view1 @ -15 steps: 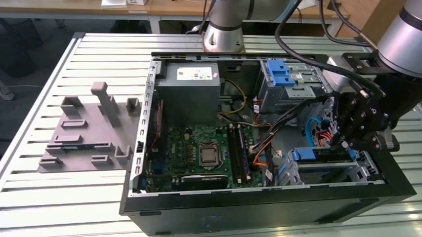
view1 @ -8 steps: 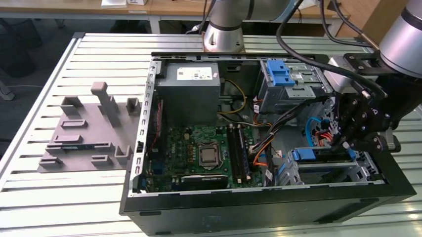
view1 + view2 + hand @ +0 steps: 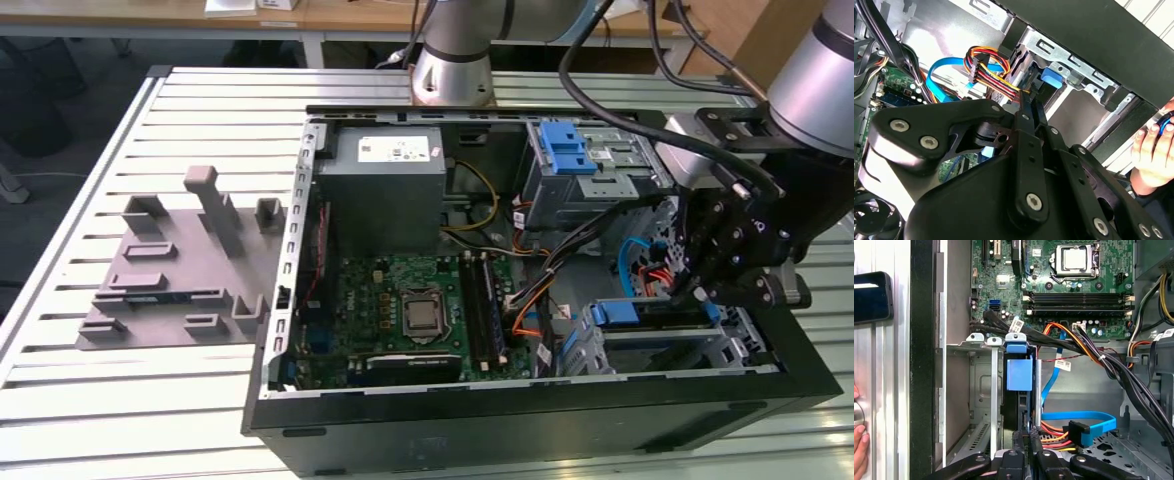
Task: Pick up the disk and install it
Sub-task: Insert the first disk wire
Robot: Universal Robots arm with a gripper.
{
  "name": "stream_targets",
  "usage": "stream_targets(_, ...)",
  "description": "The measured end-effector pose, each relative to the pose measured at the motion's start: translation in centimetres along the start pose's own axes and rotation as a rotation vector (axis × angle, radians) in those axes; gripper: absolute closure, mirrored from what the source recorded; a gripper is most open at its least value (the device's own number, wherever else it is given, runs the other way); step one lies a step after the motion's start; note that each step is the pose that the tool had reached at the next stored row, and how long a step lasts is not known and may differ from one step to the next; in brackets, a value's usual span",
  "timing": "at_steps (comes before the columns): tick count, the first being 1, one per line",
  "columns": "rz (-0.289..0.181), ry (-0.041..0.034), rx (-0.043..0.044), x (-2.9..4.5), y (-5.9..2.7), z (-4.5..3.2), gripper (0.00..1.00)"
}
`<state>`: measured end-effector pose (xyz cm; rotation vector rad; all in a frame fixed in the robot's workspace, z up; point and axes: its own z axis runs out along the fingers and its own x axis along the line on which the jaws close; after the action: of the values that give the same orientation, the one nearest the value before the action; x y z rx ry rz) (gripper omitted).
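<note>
Lower right of exterior view | pincer [image 3: 697,290] narrow, pressing disk [image 3: 1019,377] into bay | we judge it rigid, fragile; grip blue carrier edges.

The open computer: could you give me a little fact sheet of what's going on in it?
Setting: computer case, side off, lying on a slatted table
Disk: on edge inside the metal drive cage, blue carrier showing
Robot's hand: right at the disk's near end
Nearby: blue data cable
Person: fingers resting beside the case
</note>
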<state>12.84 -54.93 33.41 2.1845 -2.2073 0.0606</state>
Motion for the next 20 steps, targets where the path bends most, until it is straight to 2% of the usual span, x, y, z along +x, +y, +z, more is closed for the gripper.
stream_targets(20,-0.004,-0.0048,-0.0021,-0.01,0.0,0.01,0.84)
